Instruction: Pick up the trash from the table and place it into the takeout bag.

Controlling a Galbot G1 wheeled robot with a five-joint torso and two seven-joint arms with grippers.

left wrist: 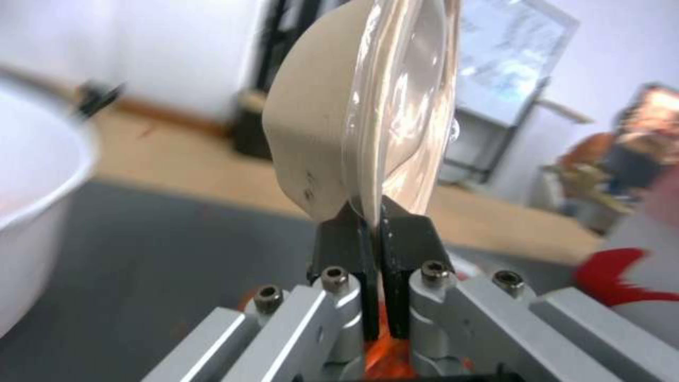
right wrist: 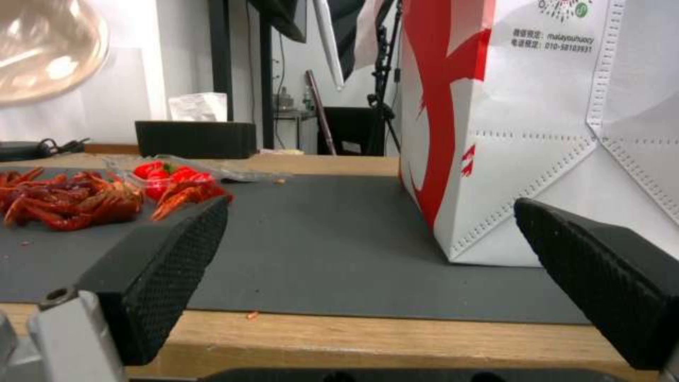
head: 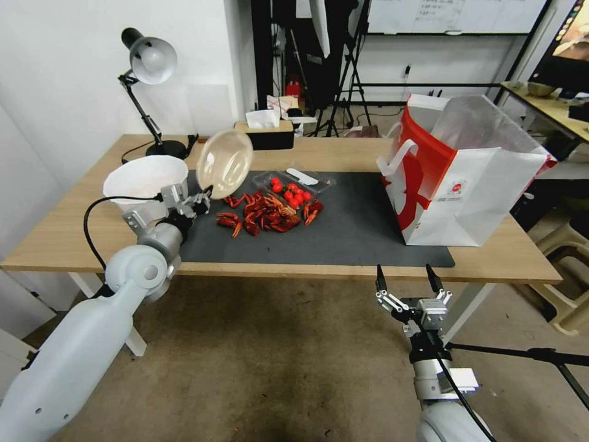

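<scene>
Clamped on the rim of the beige lidded bowl (left wrist: pixel 322 138), the left claw (left wrist: pixel 371 233) holds it tilted above the dark mat (head: pixel 343 230), left of centre; crayfish shells (head: pixel 264 215) lie just beside. At lower right the right claw (head: pixel 408 283) hangs wide before the bench (head: pixel 55 239), the takeout bag (head: pixel 466 184) standing at right.

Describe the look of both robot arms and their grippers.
Both arms have smooth pale grey-white shells and silver metal wrists. A black cable loops beside the left gripper and another trails from the right gripper. Each has bolted aluminium linkages and black fingers with knurled, textured pads.
</scene>
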